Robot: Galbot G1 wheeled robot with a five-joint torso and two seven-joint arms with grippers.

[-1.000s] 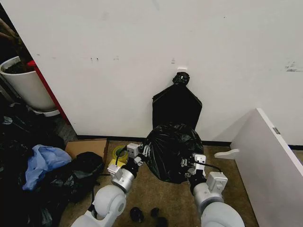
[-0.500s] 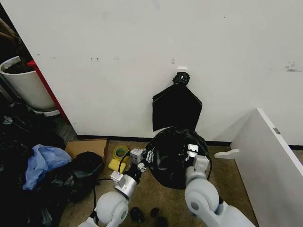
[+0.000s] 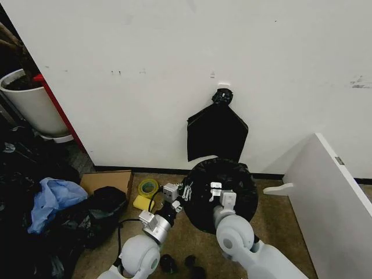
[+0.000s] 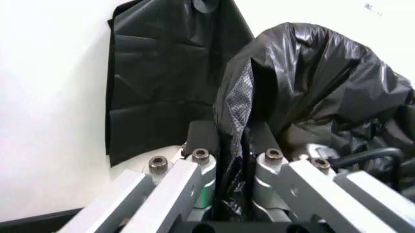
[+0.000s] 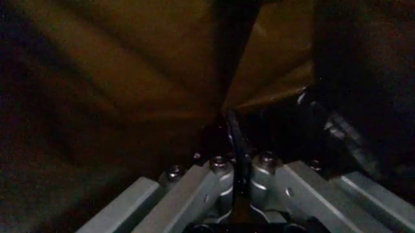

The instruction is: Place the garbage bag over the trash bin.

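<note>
Garbage bag stands mouth-up, pinched by left gripper and right gripper at its rim.

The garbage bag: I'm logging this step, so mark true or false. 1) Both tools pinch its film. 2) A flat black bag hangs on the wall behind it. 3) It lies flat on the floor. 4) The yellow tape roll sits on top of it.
1) True: the left tool and right tool are each shut on the garbage bag.
2) True: the flat black bag.
3) False: it stands bulged.
4) False: the tape roll lies on the floor beside it.
</note>
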